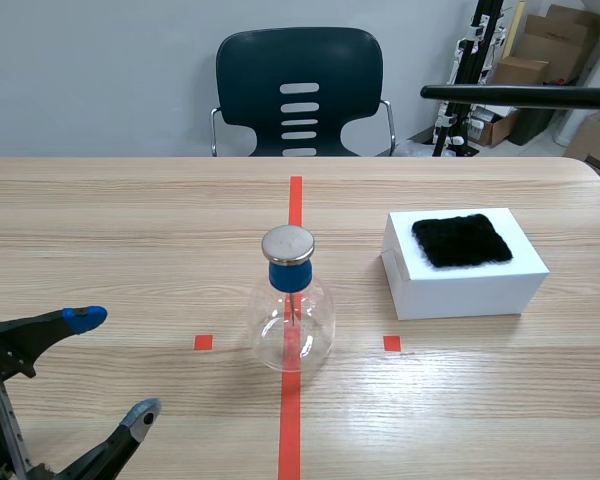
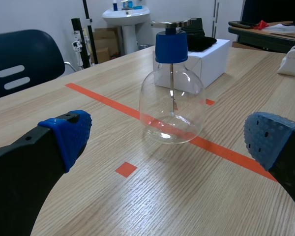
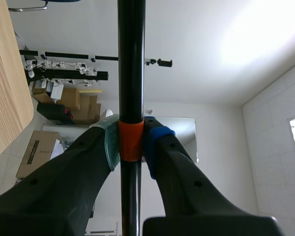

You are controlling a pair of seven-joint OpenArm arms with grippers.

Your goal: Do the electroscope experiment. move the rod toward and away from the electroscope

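The electroscope (image 1: 291,305) is a clear glass flask with a blue stopper and a round metal disc on top, standing on the red tape line at the table's middle. It also shows ahead of my open left gripper (image 2: 167,140) as the electroscope (image 2: 172,93). My left gripper (image 1: 115,365) rests low at the near left of the table, nothing between its fingers. A black rod (image 1: 520,95) with an orange band juts in horizontally, high at the right. My right gripper (image 3: 131,142) is shut on the rod (image 3: 131,59) at that orange band.
A white box (image 1: 463,265) with a black fur cloth (image 1: 461,240) on top sits to the right of the flask. A dark chair (image 1: 300,92) stands behind the table's far edge. Cardboard boxes and stands crowd the back right.
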